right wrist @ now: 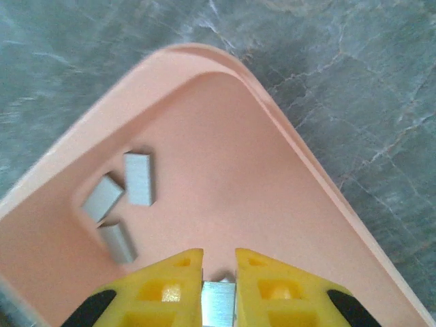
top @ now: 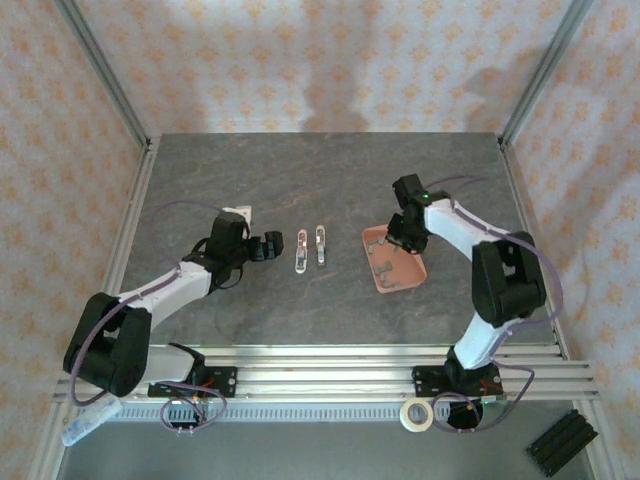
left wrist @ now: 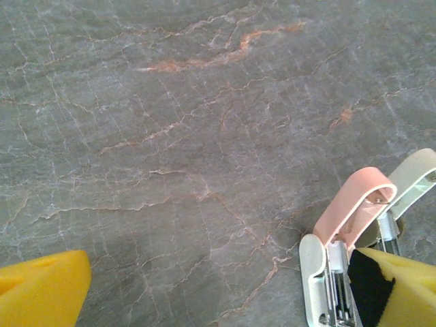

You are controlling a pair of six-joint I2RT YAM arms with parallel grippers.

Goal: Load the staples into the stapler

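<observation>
Two mini staplers lie side by side mid-table, both hinged open: a pink-lidded stapler (top: 301, 250) (left wrist: 354, 208) and a cream-lidded one (top: 320, 245) (left wrist: 415, 177). My left gripper (top: 270, 247) (left wrist: 218, 300) stands open just left of the pink stapler, with nothing between its yellow fingers (left wrist: 41, 289). The salmon-pink tray (top: 410, 275) (right wrist: 225, 136) sits to the right. My right gripper (top: 400, 236) (right wrist: 219, 262) is down inside the tray, shut on one silvery strip of staples (right wrist: 219, 303). Three more staples strips (right wrist: 139, 178) lie loose in the tray's corner.
Metal frame posts and patterned walls close in the table on three sides. A tape roll (top: 416, 414) and a black block (top: 562, 441) lie in front of the arm bases. Bare marbled tabletop (top: 300, 170) stretches behind the staplers.
</observation>
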